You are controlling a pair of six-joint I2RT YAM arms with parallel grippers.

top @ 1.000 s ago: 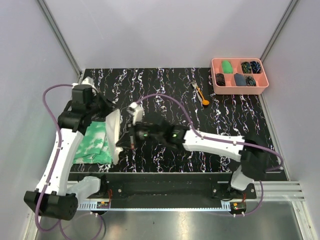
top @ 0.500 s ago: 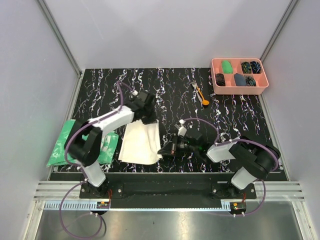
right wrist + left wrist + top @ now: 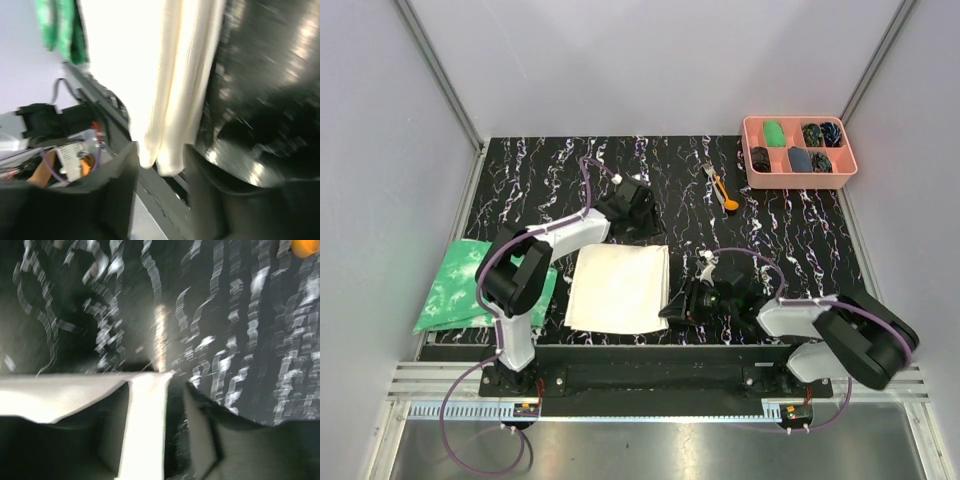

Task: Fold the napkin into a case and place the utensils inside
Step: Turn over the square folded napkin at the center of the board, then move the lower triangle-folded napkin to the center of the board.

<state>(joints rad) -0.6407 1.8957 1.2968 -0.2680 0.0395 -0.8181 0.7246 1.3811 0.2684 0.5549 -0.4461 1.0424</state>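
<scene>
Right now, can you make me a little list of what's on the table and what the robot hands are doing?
napkin: cream-white, lying flat near the front edge
left gripper: open, at the napkin's far right corner
right gripper: open, at the napkin's near right edge
utensils: fork and orange spoon, beyond the napkin, not in it
green cloth: left of the napkin
pink tray: far right corner

We record one build for both arms: white shells on the long links, black housings at the joints. This holds for the left arm (image 3: pixel 560 232) and the right arm (image 3: pixel 798 314). A lilac cable (image 3: pixel 492 268) loops along the outside of each arm and ends in a small white plug (image 3: pixel 617 178) at the wrist. On the left gripper (image 3: pixel 156 390) and right gripper (image 3: pixel 165 155) we see matte black, blocky, angular fingers.
</scene>
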